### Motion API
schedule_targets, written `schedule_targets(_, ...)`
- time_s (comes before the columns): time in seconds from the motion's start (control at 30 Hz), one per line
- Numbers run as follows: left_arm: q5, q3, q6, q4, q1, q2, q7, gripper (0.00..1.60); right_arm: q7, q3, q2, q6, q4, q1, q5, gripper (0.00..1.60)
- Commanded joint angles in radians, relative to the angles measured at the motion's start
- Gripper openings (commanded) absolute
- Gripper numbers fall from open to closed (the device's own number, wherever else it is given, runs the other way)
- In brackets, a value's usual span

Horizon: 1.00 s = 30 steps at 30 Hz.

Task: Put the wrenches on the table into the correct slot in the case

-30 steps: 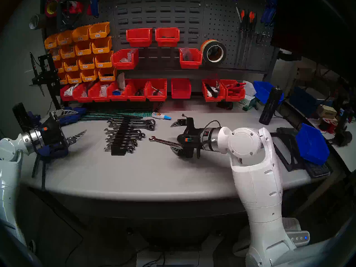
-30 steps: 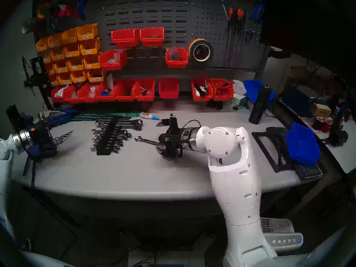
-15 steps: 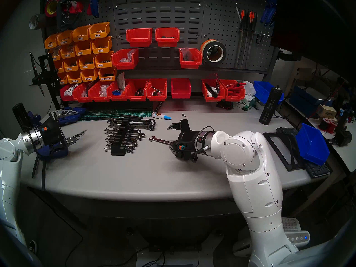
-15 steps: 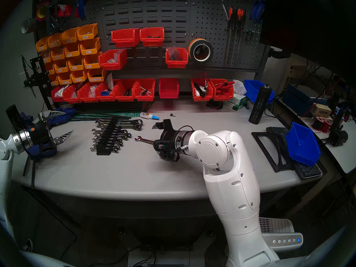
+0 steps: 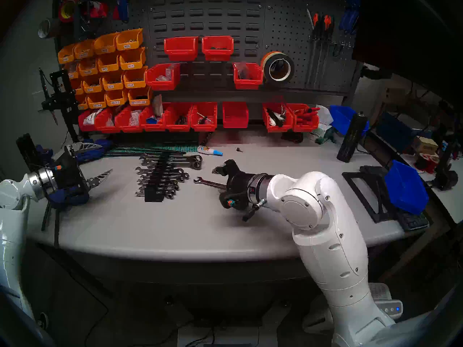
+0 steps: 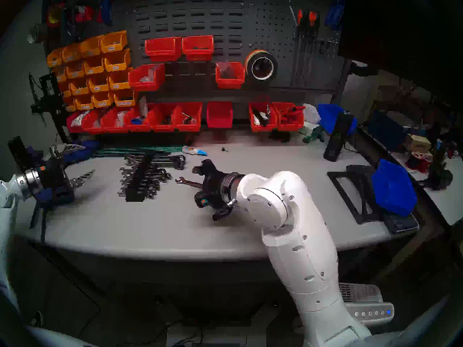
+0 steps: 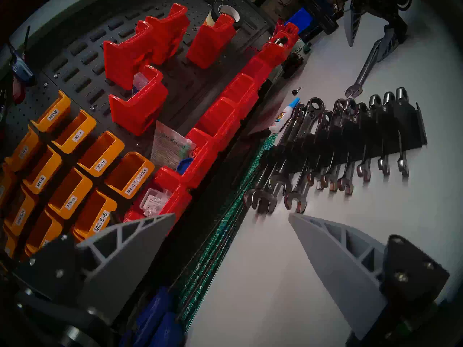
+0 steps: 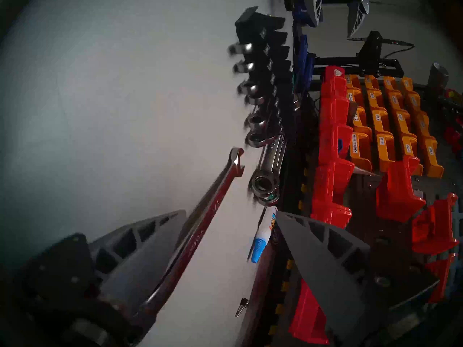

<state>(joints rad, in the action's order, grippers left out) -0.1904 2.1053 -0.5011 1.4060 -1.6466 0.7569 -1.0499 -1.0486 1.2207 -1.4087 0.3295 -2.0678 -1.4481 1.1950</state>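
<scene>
A long chrome combination wrench [image 5: 209,182] is shown lying loose on the grey table [image 5: 175,226], just right of the narrow black stepped plastic rack [image 5: 157,181] in which the other wrenches are already seated. The right gripper [image 8: 226,228] is placed around the shank with its grey ribbed fingers [image 8: 140,241] still apart: one finger lies against the shank, the other stands clear, so nothing is clamped yet. The step in hand is judged to be the grasp; next, closure on the shank, a lift, and a carry to the free groove would be required. The left gripper [image 7: 230,218] is held spread and empty, near the rack's left side. In the head views the ring end is hidden by the gripper body; the finger contact is given only by the right wrist view. The rack's row of ring ends is best seen from the left wrist.
</scene>
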Motion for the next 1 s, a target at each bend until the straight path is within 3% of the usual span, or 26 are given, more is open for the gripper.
schedule_targets(0.0, -0.010, 0.017, 0.000, 0.012, 0.020, -0.013, 0.006, 1.60, -0.020, -0.018, 0.070, 0.004, 0.063, -0.051, 0.089, 1.60)
schedule_targets(0.73, -0.009, 0.017, -0.001, 0.012, 0.020, -0.013, 0.007, 1.60, 0.012, -0.024, 0.099, -0.027, 0.084, -0.032, 0.178, 1.60)
schedule_targets(0.9, -0.009, 0.017, -0.001, 0.012, 0.020, -0.012, 0.006, 1.60, 0.037, -0.022, 0.075, -0.056, 0.088, -0.040, 0.177, 1.60)
schedule_targets(0.97, -0.009, 0.017, -0.001, 0.012, 0.020, -0.012, 0.006, 1.60, 0.055, 0.000, 0.035, -0.093, 0.091, -0.053, 0.138, 1.60)
